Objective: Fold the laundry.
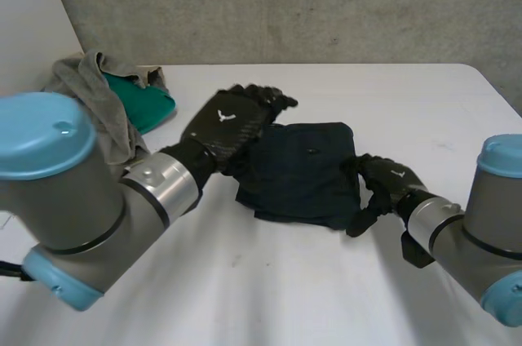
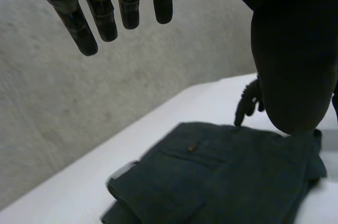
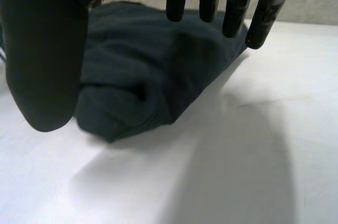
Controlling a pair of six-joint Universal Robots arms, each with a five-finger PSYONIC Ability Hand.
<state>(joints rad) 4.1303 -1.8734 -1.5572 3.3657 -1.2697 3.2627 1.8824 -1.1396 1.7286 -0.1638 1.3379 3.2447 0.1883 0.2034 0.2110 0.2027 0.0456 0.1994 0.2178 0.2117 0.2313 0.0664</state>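
A folded dark navy garment (image 1: 303, 173) with a buttoned pocket lies in the middle of the white table (image 1: 269, 297). My left hand (image 1: 232, 121) hovers over its left edge with straight fingers (image 2: 90, 20), holding nothing. In the left wrist view the garment (image 2: 222, 182) lies below the palm. My right hand (image 1: 385, 181) moves low over the table just off the garment's right edge, fingers (image 3: 232, 10) straight and thumb apart, empty. In the right wrist view the folded garment (image 3: 142, 76) sits right in front of the fingertips.
A heap of laundry sits at the table's far left: a grey-beige cloth (image 1: 94, 97) over a teal cloth (image 1: 145, 103). A concrete wall (image 1: 285, 3) runs behind the table.
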